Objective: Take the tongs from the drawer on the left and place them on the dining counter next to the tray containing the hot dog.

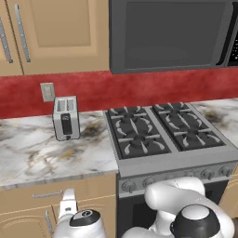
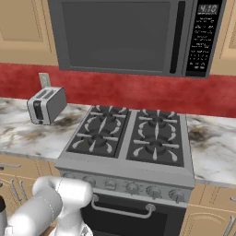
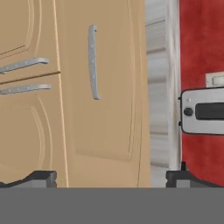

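The drawer (image 1: 44,195) is a tan front with a slim silver bar handle (image 3: 92,61), just under the marble worktop left of the stove, and it stands shut. My gripper (image 3: 113,179) faces this front from a short way off. It is open, its two dark fingertips (image 3: 43,178) set wide apart with nothing between them. In the left base view the gripper (image 1: 69,194) sits low, in front of the drawer. The tongs are hidden. The dining counter, the tray and the hot dog are out of view.
A silver toaster (image 1: 65,118) stands on the marble worktop (image 1: 32,153) above the drawer, near the red backsplash. A stove (image 1: 160,132) with a microwave (image 1: 172,35) above it is to the right. Cabinet doors (image 3: 26,131) with bar handles lie below the drawer.
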{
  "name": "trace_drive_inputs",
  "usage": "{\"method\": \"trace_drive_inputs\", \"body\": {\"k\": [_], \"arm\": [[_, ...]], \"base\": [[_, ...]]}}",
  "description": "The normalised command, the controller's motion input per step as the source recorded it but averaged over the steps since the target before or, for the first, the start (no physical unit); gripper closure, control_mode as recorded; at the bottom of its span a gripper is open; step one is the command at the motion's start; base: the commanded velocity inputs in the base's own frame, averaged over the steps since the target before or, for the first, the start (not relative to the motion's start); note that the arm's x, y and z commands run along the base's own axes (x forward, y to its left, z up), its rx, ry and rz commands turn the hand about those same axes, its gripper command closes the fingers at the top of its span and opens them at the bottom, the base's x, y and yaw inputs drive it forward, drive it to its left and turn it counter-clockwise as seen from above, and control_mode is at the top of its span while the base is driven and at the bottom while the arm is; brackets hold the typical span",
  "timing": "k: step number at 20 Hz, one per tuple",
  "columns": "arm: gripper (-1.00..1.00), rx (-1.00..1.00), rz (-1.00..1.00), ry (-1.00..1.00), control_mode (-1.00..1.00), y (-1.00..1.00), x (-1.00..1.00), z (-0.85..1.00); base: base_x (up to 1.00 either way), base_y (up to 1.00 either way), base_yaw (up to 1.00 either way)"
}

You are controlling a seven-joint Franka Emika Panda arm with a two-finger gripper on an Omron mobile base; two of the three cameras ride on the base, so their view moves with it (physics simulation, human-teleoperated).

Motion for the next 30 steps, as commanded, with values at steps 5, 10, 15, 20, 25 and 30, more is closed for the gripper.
{"method": "trace_drive_inputs", "body": {"k": [5,10,15,20,25,30], "arm": [[-1.0,0.0,0.0,0.0,-1.0,0.13,0.06,-0.09],[-1.0,0.0,0.0,0.0,-1.0,0.04,0.09,-0.06],[-1.0,0.0,0.0,0.0,-1.0,0.02,0.11,-0.06],[-1.0,0.0,0.0,0.0,-1.0,0.06,0.14,-0.08],[-1.0,0.0,0.0,0.0,-1.0,0.08,0.09,-0.02],[-1.0,0.0,0.0,0.0,-1.0,0.14,0.2,-0.01]], "base": [[0.0,0.0,0.0],[0.0,0.0,0.0],[0.0,0.0,0.0],[0.0,0.0,0.0],[0.0,0.0,0.0],[0.0,0.0,0.0]]}}
